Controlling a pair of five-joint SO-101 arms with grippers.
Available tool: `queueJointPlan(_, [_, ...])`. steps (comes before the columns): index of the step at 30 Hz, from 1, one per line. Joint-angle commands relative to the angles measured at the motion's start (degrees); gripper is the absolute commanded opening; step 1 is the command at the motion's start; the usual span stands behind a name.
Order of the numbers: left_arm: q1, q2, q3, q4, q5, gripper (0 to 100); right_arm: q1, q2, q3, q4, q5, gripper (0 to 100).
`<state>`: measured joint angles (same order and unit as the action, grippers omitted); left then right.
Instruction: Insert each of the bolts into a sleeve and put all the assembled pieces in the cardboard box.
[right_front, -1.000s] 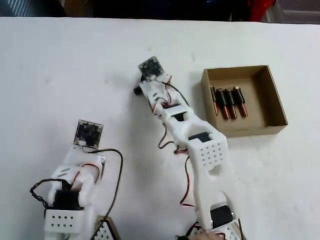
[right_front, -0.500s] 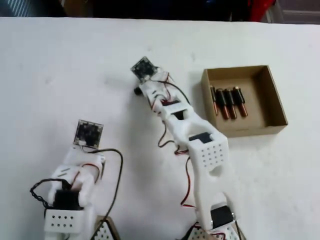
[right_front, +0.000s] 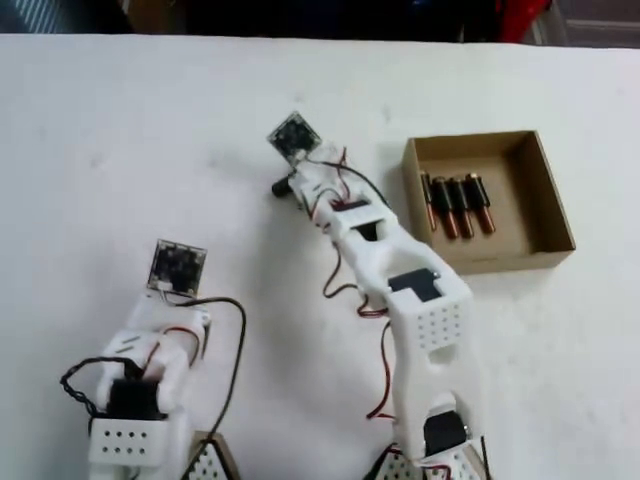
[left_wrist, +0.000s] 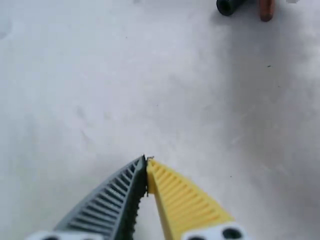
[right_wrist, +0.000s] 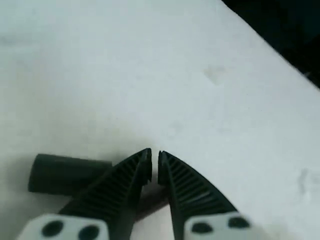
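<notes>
Bolt and sleeve, left of box (right_front: 490, 262), still apart by nearly closed right claw (right_wrist: 154, 157): fit bolt into sleeve first, then lift clear, carry over box wall, lower inside before releasing.

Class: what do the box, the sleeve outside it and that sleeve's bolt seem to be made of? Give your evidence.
Box: cardboard, matte brown, with thin folded walls. Sleeve: probably plastic or rubber, dull black with no glint. Bolt: likely metal, given its coppery sheen, though a coating cannot be ruled out.
</notes>
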<state>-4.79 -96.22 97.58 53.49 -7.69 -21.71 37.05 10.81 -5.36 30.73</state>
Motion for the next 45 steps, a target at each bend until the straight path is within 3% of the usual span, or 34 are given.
queueJointPlan(1, [-0.4,-0.57,-0.18,-1.93,-0.62,2,-1.63,-4.97,2.11,0.13,0.62,1.8])
queueJointPlan(14, [-0.4,-0.57,-0.18,-1.93,-0.62,2,-2.77,-13.05,5.45,-0.13,0.53,1.8])
queueJointPlan(21, [-0.4,-0.57,-0.18,-2.02,-0.62,2,-2.59,-11.3,5.89,-10.95,0.53,1.8])
queueJointPlan(45, [-0.48,-0.57,-0.18,-2.02,-0.62,2,-3.03,-10.77,8.79,-15.34,0.0,1.7])
